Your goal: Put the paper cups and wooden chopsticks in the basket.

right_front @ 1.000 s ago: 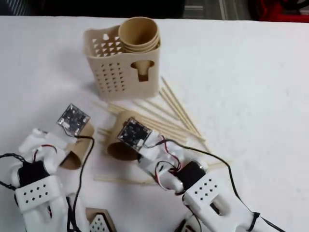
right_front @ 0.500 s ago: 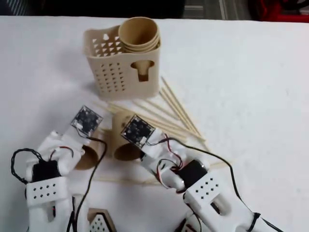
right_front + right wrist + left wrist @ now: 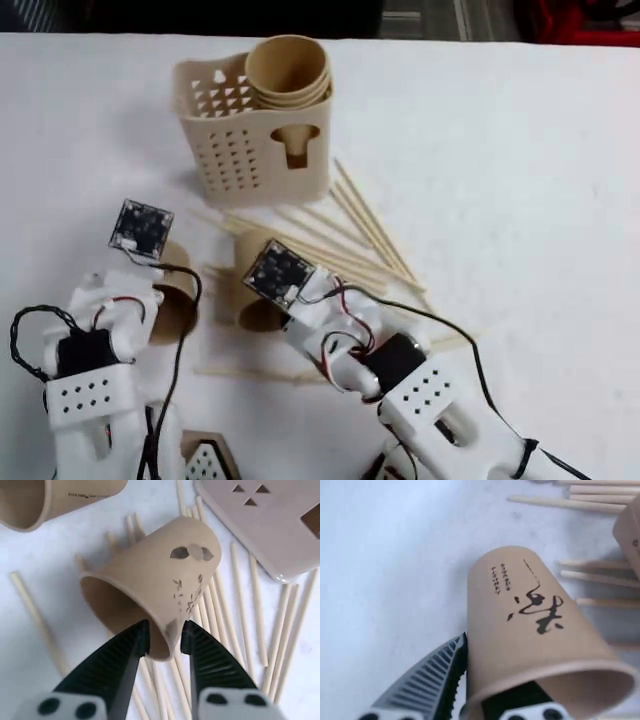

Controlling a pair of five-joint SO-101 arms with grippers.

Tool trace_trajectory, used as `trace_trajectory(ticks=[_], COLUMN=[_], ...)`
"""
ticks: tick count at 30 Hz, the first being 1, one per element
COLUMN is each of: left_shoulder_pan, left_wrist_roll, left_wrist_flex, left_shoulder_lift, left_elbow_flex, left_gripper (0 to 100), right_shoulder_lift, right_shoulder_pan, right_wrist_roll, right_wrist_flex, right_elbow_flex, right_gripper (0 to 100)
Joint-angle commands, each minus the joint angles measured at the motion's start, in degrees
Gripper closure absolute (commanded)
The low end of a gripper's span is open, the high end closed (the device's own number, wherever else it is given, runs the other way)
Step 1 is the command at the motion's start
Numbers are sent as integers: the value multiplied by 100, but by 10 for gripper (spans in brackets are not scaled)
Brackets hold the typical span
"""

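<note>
A beige perforated basket [image 3: 250, 140] stands at the back with stacked paper cups [image 3: 288, 68] in it. My left gripper [image 3: 470, 700] is shut on the rim of a brown paper cup [image 3: 535, 625], one finger inside and one outside; this cup [image 3: 172, 295] lies tilted at the front left. My right gripper [image 3: 162, 640] pinches the rim of a second paper cup [image 3: 160, 577], which lies on its side over the chopsticks [image 3: 220, 610] near the table's middle [image 3: 252, 290]. Several wooden chopsticks [image 3: 350, 235] are scattered in front of the basket.
The white table [image 3: 520, 170] is bare to the right and at the far left. One chopstick [image 3: 255, 374] lies apart near the front, between the arms. The basket's wall [image 3: 270, 520] is close beyond the right gripper's cup.
The left arm swung right with its cup, then back left and slightly farther from the front edge. The right gripper's cup turned a little but stayed about as far from the basket.
</note>
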Motion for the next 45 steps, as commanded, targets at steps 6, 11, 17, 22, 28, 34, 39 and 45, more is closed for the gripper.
trace_trajectory(ticks=[6,11,17,22,28,34,39,45], left_shoulder_pan=[-31,-31,-31,-31,-31,-40,-40,-40], left_wrist_roll=[580,571,571,571,571,571,571,571], left_wrist_flex=[-167,-299,-273,-273,-264,-264,-273,-308], left_shoulder_lift=[-48,-48,-48,-48,-48,-48,-48,-48], left_elbow_flex=[35,229,246,255,255,264,264,316], left_gripper=[978,978,978,978,978,978,978,978], right_shoulder_lift=[-57,-48,277,971,1798,1982,1982,2035], right_shoulder_pan=[-57,-57,-48,180,198,224,233,242], right_wrist_roll=[9,44,53,62,431,457,422,413], right_wrist_flex=[-822,-1147,-1121,-831,-558,13,1262,2501], right_elbow_flex=[0,158,132,-545,-1248,-1916,-3077,-4589], right_gripper=[878,878,829,807,824,981,978,978])
